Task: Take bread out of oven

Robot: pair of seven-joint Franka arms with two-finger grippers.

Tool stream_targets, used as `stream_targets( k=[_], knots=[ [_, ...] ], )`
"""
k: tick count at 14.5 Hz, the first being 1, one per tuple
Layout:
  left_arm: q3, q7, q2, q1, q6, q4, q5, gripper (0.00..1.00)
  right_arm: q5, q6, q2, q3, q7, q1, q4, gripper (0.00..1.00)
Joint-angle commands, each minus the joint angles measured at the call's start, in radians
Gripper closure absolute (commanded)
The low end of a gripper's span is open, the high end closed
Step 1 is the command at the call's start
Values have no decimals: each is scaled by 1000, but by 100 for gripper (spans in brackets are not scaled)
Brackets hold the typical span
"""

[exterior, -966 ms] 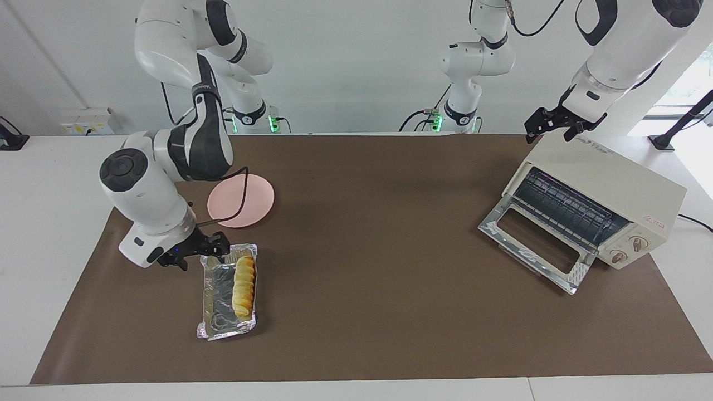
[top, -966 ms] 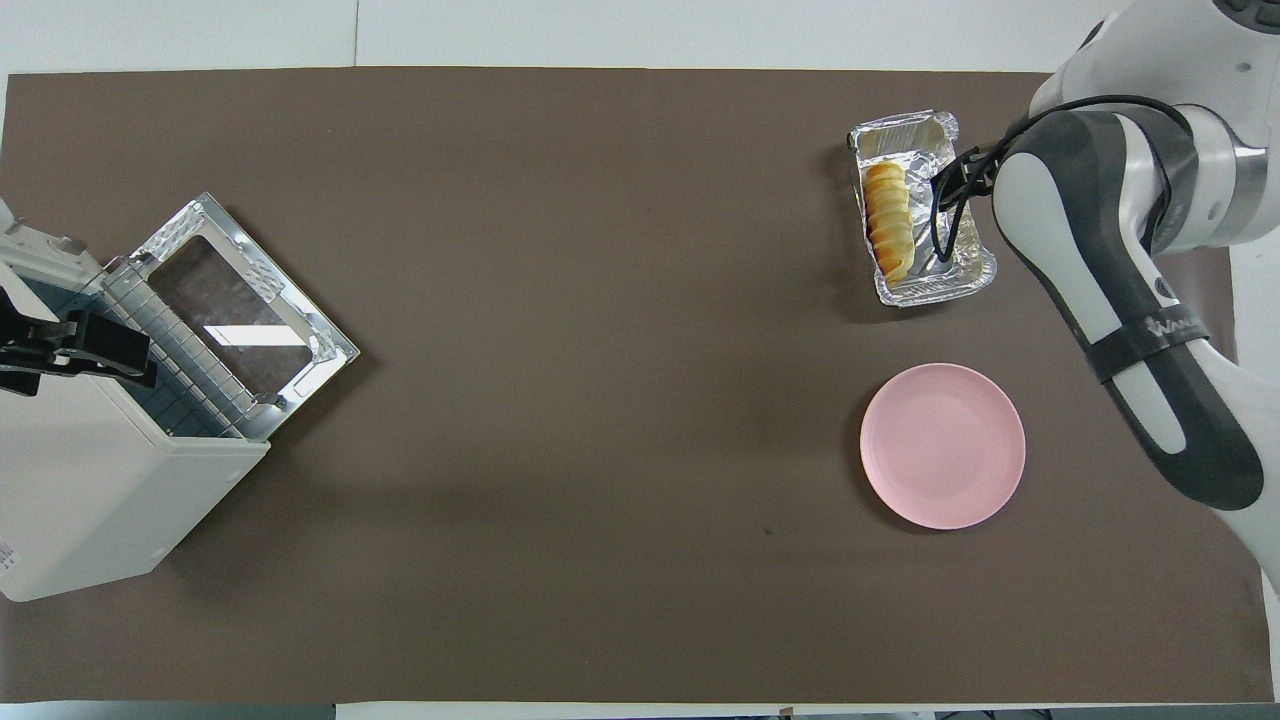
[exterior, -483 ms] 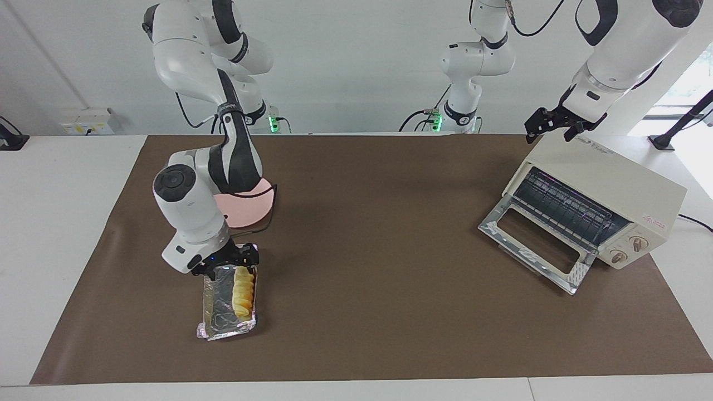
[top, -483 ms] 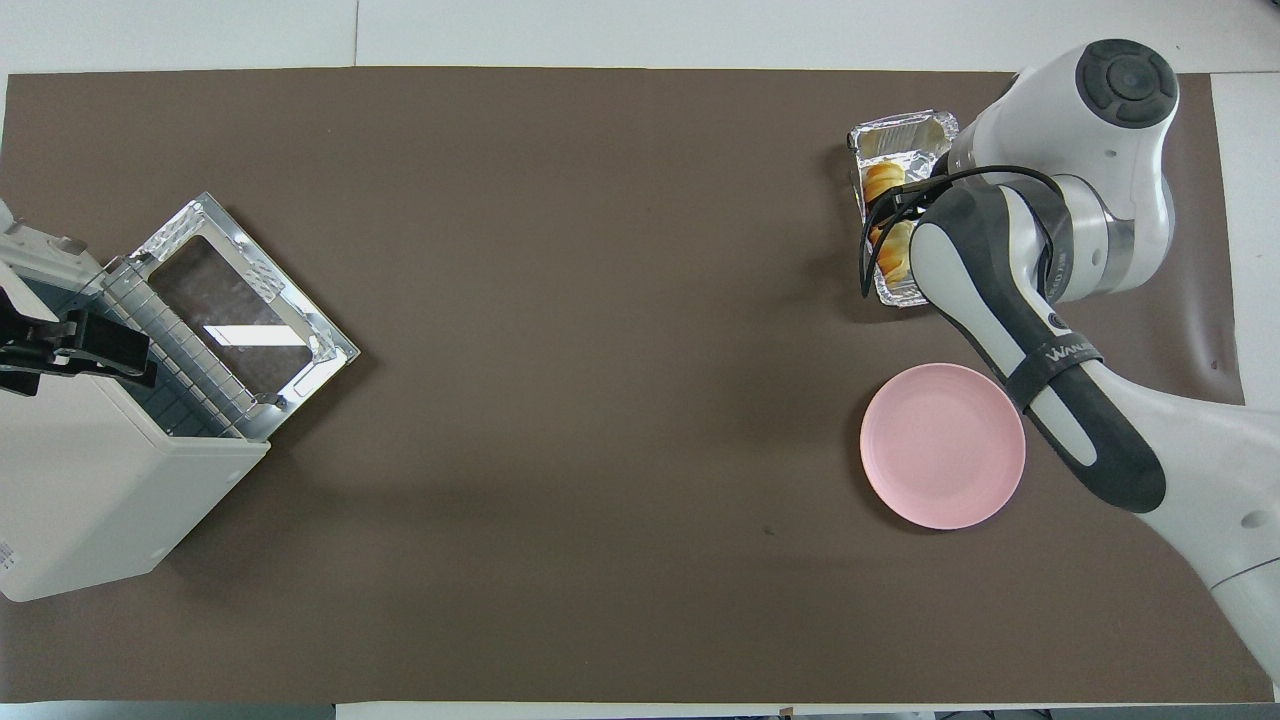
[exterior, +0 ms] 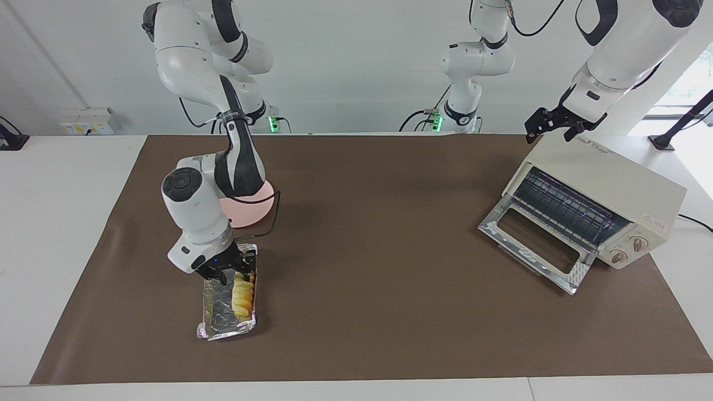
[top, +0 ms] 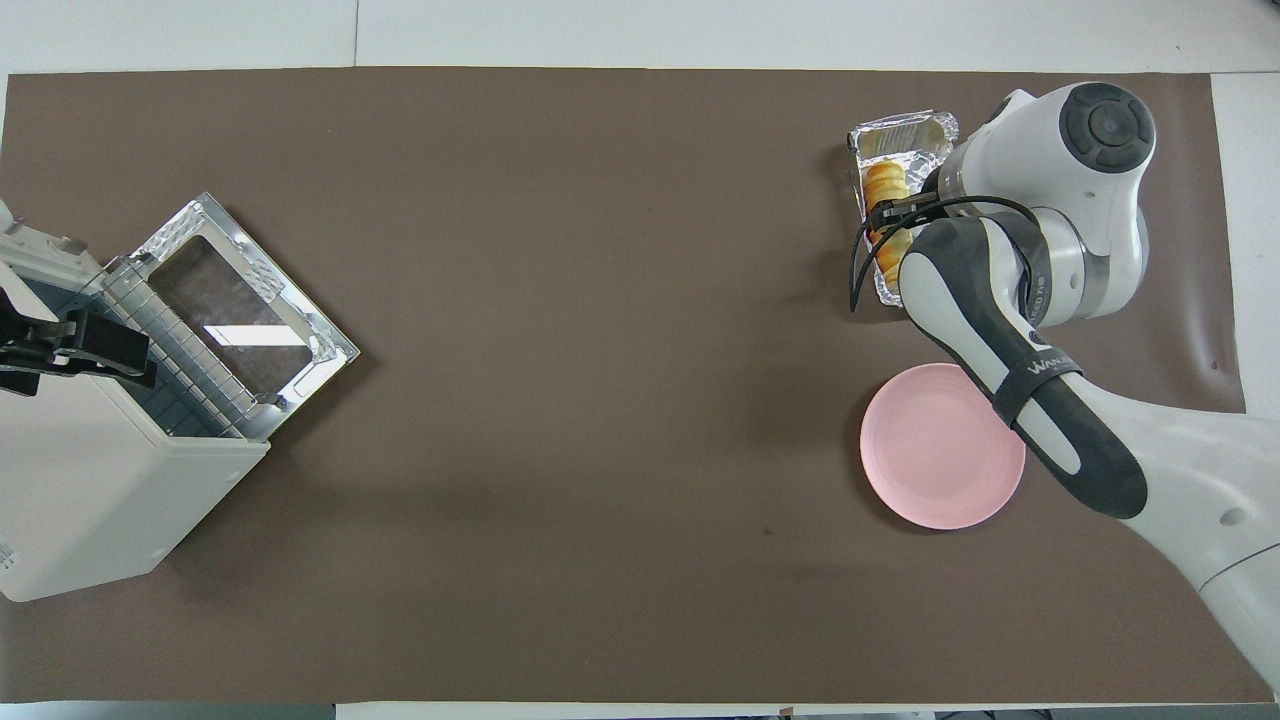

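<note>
The bread (exterior: 243, 292) lies in a crinkled foil tray (exterior: 220, 317) on the brown mat, at the right arm's end of the table, farther from the robots than the pink plate. My right gripper (exterior: 234, 270) is low over the middle of the tray, open, with its fingers at the bread's middle. In the overhead view the bread (top: 885, 185) is partly hidden under the right arm. The oven (exterior: 613, 178) stands at the left arm's end with its door (exterior: 535, 245) dropped open and its rack bare. My left gripper (exterior: 551, 128) waits, open, over the oven's top.
A pink plate (exterior: 259, 209) lies beside the foil tray, nearer to the robots, partly under the right arm. The right arm's cable (exterior: 273, 220) loops beside the gripper. A brown mat (exterior: 379, 278) covers the table.
The right arm has swung in over the foil tray, and its gripper has come down at the bread's middle. The left arm, oven, tray and plate have not moved.
</note>
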Motion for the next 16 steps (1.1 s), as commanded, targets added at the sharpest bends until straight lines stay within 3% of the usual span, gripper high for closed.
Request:
stream_targets(
  k=[1,5,11,14,16],
  knots=[
    [-10,0,-14,15,12,-8,-15,0,2,30,-32,9,12,-20,-52,99],
    [-10,0,-14,15,12,-8,-15,0,2,-23,-35,10,-11,-25,-24,100],
    [-10,0,-14,17,12,-8,-15,0,13,-246,-59,13,-12,-19,99,100],
    [-10,0,-14,17,12,-8,-15,0,23,-362,-126,15,-11,-12,111,100],
    [-10,0,-14,15,12,-8,-15,0,124,-465,-217,15,-6,-17,93,100]
  ],
)
